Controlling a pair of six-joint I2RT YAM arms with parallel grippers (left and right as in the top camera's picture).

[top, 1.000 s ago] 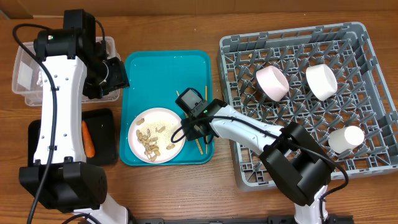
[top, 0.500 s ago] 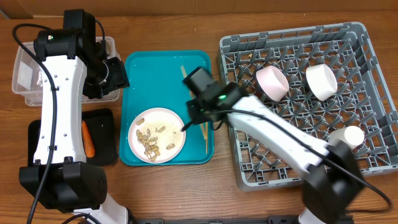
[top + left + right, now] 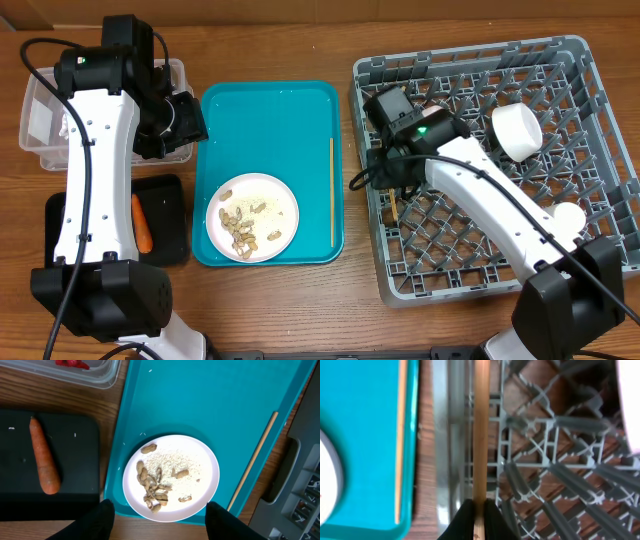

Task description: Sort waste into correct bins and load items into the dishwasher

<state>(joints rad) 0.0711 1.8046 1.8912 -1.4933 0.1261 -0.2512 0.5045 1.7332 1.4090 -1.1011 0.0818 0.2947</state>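
Note:
My right gripper (image 3: 384,178) is shut on a thin wooden chopstick (image 3: 480,435), held above the left edge of the grey dishwasher rack (image 3: 470,255). The second chopstick (image 3: 331,190) lies on the teal tray (image 3: 265,110), right of the white plate (image 3: 252,217) with peanut shells. My left gripper (image 3: 190,122) hangs open beside the clear tub (image 3: 40,110), with nothing between its fingers (image 3: 95,520). The red wrapper (image 3: 72,363) lies in that tub. In the black tray (image 3: 165,205) lies the carrot (image 3: 142,222). A white bowl (image 3: 517,130) and a white cup (image 3: 568,215) stand in the rack.
The right arm crosses the rack's left half and covers part of it. The left arm stands along the table's left side over the tub and black tray. Bare wood runs between the teal tray and the rack (image 3: 426,460).
My right gripper has carried one chopstick from the teal tray rightwards to the rack's left edge. The other chopstick stays on the tray. The left arm has not moved.

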